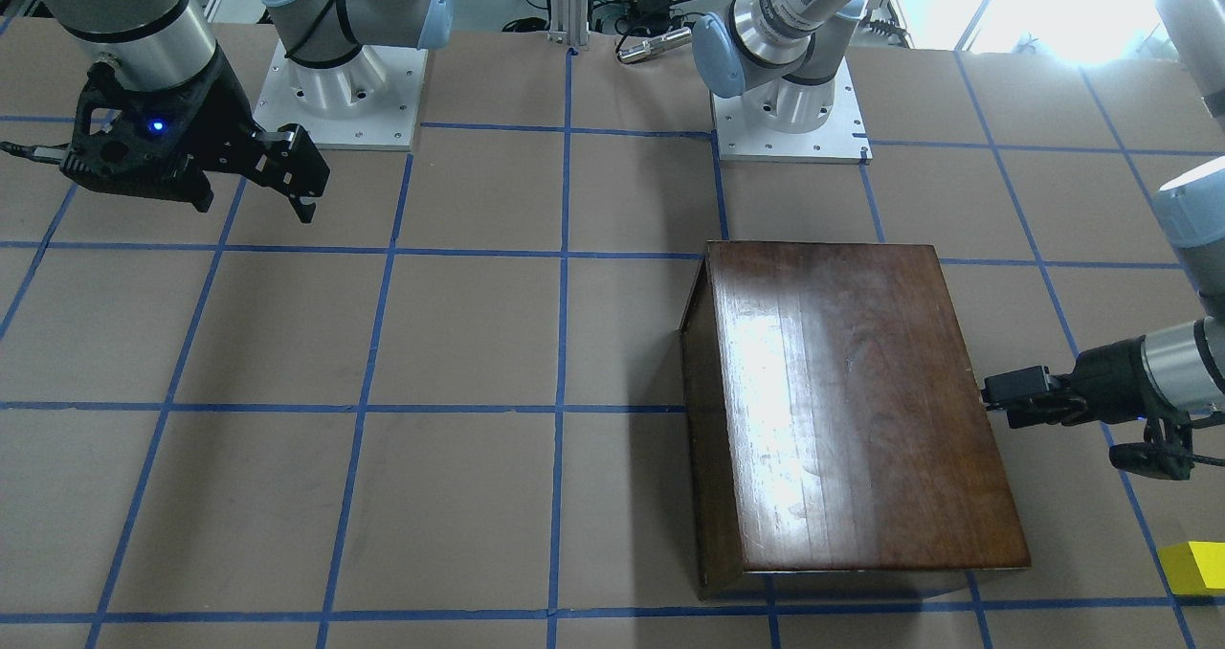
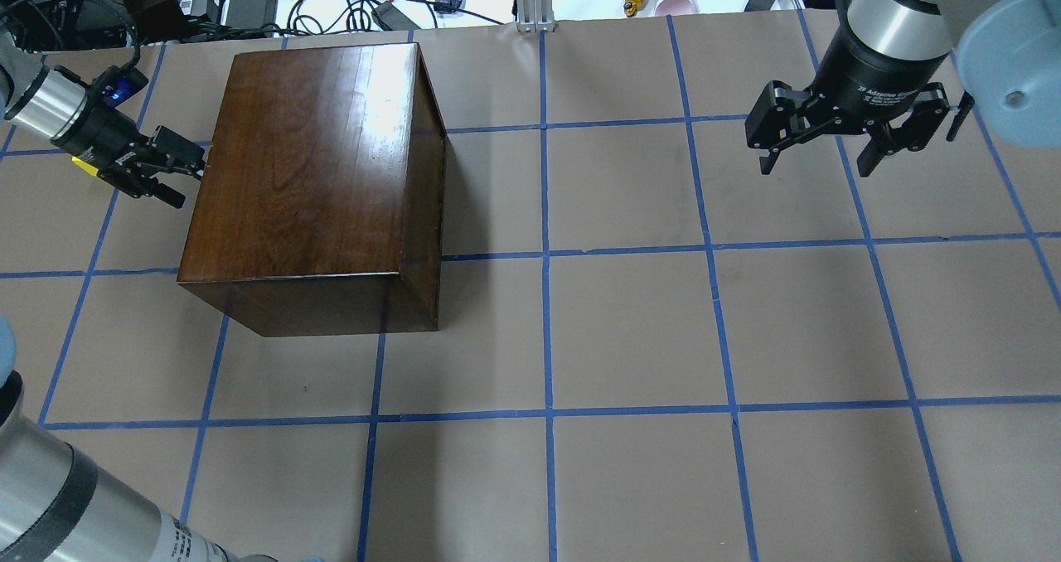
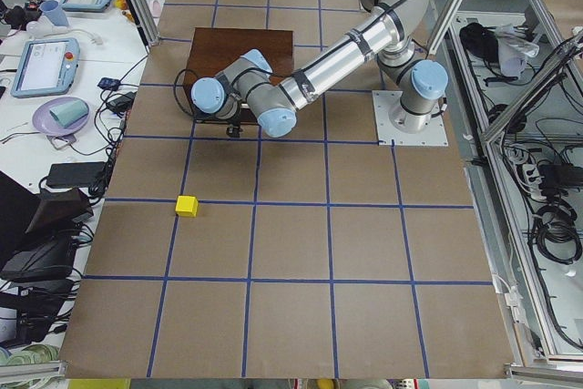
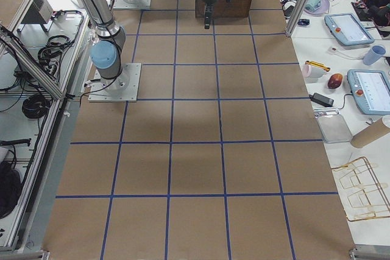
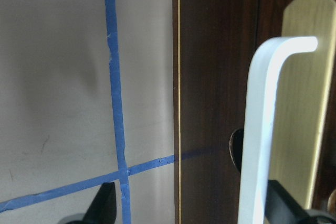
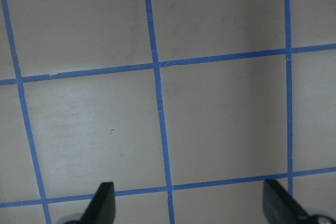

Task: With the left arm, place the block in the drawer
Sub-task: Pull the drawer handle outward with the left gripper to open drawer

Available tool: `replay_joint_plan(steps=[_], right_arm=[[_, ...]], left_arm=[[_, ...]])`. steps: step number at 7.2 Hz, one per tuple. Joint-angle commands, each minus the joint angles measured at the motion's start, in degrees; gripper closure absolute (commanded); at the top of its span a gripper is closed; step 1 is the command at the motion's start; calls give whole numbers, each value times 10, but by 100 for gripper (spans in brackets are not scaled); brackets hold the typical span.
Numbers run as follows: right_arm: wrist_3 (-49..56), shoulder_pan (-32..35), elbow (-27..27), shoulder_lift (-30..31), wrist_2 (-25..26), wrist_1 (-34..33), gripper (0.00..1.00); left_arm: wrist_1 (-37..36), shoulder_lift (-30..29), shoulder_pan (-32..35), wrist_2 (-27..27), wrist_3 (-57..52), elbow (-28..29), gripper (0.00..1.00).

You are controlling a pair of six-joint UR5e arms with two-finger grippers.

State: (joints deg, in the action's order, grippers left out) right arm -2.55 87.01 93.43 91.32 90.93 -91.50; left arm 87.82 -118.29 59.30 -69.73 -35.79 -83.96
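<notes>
The dark-brown wooden box [image 2: 315, 172] stands on the table with its drawer shut. The drawer's dark front [image 5: 215, 77] fills the right half of the left wrist view, with a brass plate [image 5: 310, 103] and a pale curved handle [image 5: 260, 129]. My left gripper [image 2: 178, 172] is at that front, also in the front-facing view [image 1: 1000, 395]. It is open [image 5: 193, 208], and the handle lies between its fingers. The yellow block [image 1: 1191, 568] lies on the table beyond the left arm, clear in the left view [image 3: 187, 206]. My right gripper [image 2: 816, 152] is open and empty, well above the table [image 6: 189, 203].
The table is brown paper with a blue tape grid [image 2: 543, 255]. The arm bases [image 1: 335, 94] stand at the robot's edge. Cables, cups and tablets [image 4: 359, 28] lie on the side bench past the far edge.
</notes>
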Motion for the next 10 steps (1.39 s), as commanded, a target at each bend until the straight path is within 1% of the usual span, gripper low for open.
replay_joint_plan(steps=[1,2,3,5,7,8,10], right_arm=[[0,0,0,0,0,0,0],[0,0,0,0,0,0,0],[0,0,0,0,0,0,0],[0,0,0,0,0,0,0],[0,0,0,0,0,0,0],[0,0,0,0,-1,0,0],[0,0,0,0,-1,0,0]], left_arm=[[-5,0,0,3,3,-3,0],[-6,0,0,1,2,-2,8],[-14,0,0,-1,0,-2,24],[-15,2,0,-5,-2,3,25],[-21,3,-1,-37,-5,6,25],[-21,3,-1,-40,-6,14,25],[-20,3,-2,-72,-7,24,25]])
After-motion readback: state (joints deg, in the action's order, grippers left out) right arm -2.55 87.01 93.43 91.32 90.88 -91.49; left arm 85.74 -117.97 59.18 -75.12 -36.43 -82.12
